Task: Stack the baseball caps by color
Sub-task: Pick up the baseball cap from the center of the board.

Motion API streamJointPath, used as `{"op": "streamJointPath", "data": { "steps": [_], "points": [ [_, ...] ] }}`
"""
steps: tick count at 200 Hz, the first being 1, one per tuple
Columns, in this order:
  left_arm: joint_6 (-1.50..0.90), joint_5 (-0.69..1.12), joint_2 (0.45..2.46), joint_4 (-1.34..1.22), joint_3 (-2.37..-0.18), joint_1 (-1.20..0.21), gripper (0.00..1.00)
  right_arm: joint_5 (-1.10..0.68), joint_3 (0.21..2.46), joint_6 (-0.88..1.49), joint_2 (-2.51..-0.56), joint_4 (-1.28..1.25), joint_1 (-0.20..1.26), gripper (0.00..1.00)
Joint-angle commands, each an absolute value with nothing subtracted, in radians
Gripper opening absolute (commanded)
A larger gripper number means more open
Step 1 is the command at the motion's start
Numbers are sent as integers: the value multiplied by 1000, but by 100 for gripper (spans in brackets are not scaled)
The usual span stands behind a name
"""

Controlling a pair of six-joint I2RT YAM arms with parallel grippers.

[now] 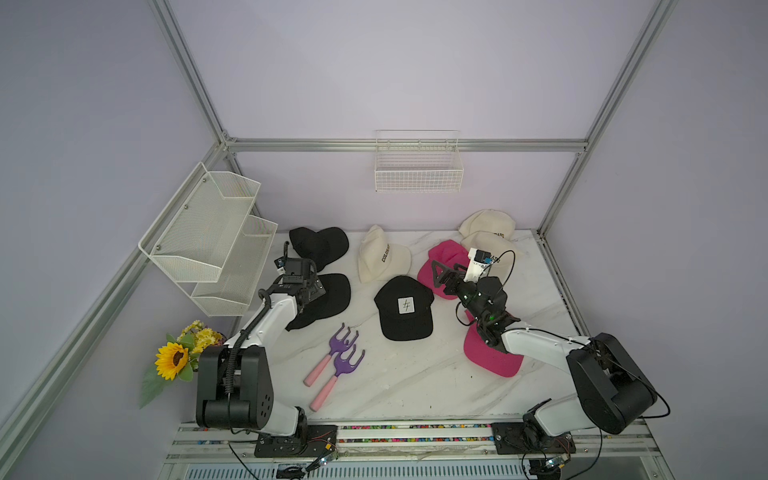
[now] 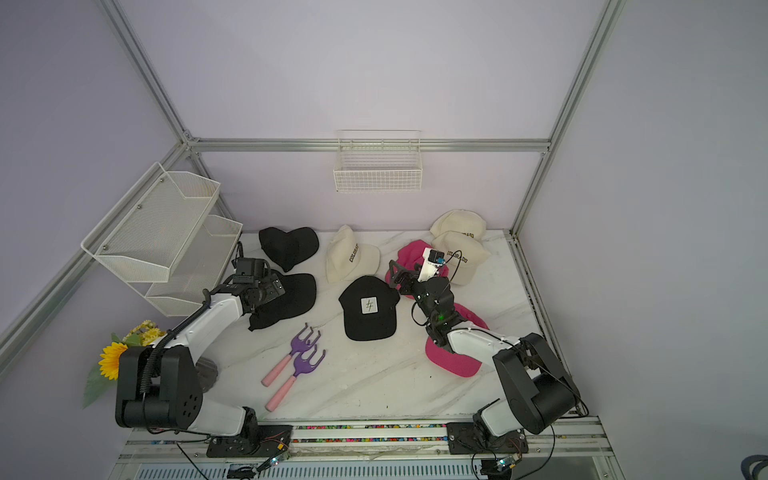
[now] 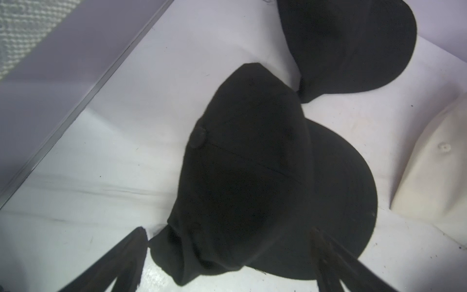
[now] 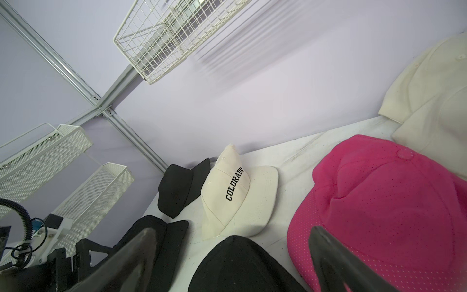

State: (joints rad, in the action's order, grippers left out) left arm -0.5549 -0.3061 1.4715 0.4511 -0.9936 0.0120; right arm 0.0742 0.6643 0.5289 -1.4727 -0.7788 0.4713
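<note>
Sorting is judged to be at its first pick-ups. In a top view the left gripper (image 1: 311, 294) is seen over the plain black fabric cap (image 1: 336, 300) at the left of the white marbled table (image 1: 395, 382). The right gripper (image 1: 445, 275) is seen over the hot pink perforated fabric cap (image 1: 445, 250) toward the back. Two cream "COLORADO" caps (image 1: 490, 242) lie overlapped — nothing else is stacked.

In the left wrist view, fingers (image 3: 121, 260) are spread either side of the black crown, and nothing is pinched.

In the right wrist view, fingers (image 4: 336, 260) are likewise spread and empty.

A descent and a pinch on crown fabric are called for next — then a carry to a like-coloured cap.
</note>
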Motion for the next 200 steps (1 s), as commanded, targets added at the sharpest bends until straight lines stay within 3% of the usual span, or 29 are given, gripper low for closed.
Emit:
{"op": "streamJointPath", "data": {
  "steps": [1, 65, 77, 103, 146, 155, 200],
  "points": [
    [-515, -222, 1491, 392, -999, 35, 100, 96, 668, 517, -1439, -800, 467, 97],
    [-465, -96, 1639, 355, -1042, 69, 98, 63, 693, 535, -1439, -766, 466, 97],
    [-465, -96, 1654, 338, -1043, 69, 86, 61, 692, 540, -1437, -764, 466, 97],
    [-472, -96, 1635, 282, -1015, 68, 47, 20, 672, 534, -1427, -800, 466, 93],
    [-402, -70, 1591, 207, -981, 61, 5, -63, 673, 480, -1382, -842, 451, 96],
    [-376, -80, 1581, 208, -990, 48, 0, -76, 677, 457, -1369, -842, 445, 97],
    [-142, -143, 1494, 183, -1029, -120, 0, -161, 683, 151, -1282, -829, 405, 97]
  ]
}}
